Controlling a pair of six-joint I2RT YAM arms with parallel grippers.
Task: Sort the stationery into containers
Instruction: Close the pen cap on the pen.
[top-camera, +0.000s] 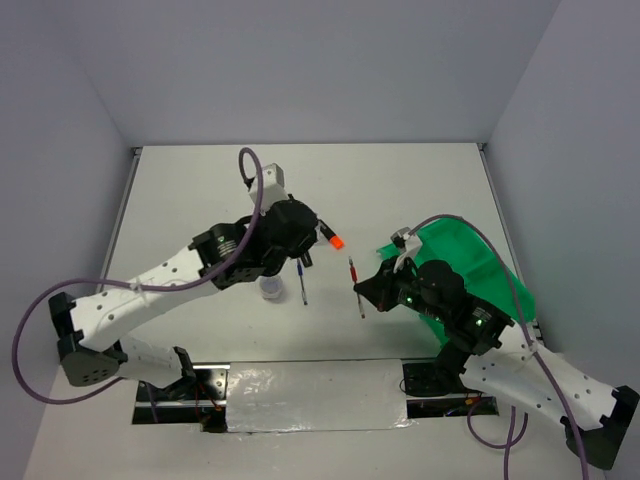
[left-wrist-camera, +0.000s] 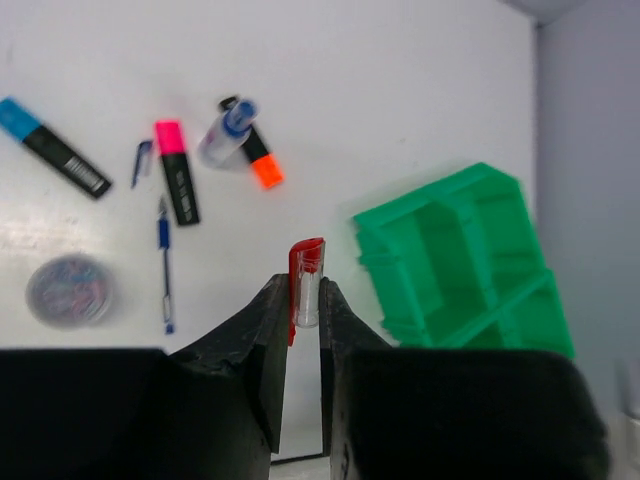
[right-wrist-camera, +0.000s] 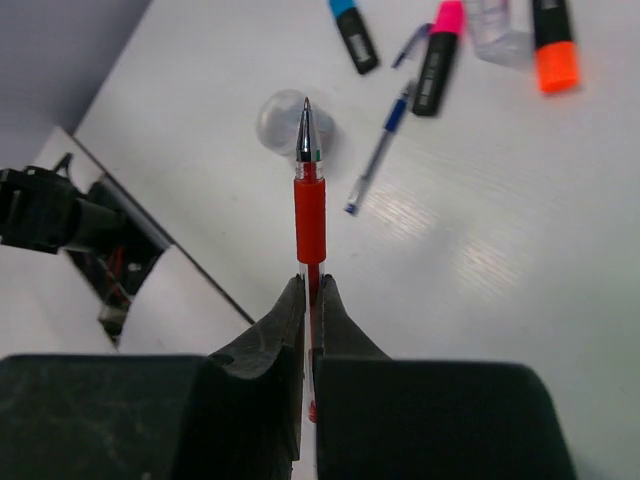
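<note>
Where the two arms meet over the middle of the table (top-camera: 420, 190), the right gripper (right-wrist-camera: 311, 288) is pressed together on the clear barrel of the red pen (right-wrist-camera: 310, 215), holding it off the surface, bare tip pointing away; the pen's rear end sticks out past the fingers. The left gripper (left-wrist-camera: 303, 292) pinches a short red-and-clear piece (left-wrist-camera: 306, 262), apparently a pen cap, its lower end covered by the fingers. From above, this piece is lost under the left wrist.

On the table below lie the blue highlighter (left-wrist-camera: 55, 147), the pink highlighter (left-wrist-camera: 176, 172), the orange highlighter (left-wrist-camera: 262, 162) with the blue-capped bottle (left-wrist-camera: 222, 135) overlapping it, the blue pen (left-wrist-camera: 165, 268) and the round tub (left-wrist-camera: 68, 290), whose contents are blurred. A small blue item (left-wrist-camera: 141, 160) beside the pink highlighter cannot be identified. The green tray (left-wrist-camera: 500, 185) sits near the right edge of the table; from above the right arm covers part of it, and in the left wrist view the gripper's own finger hides its near corner.
</note>
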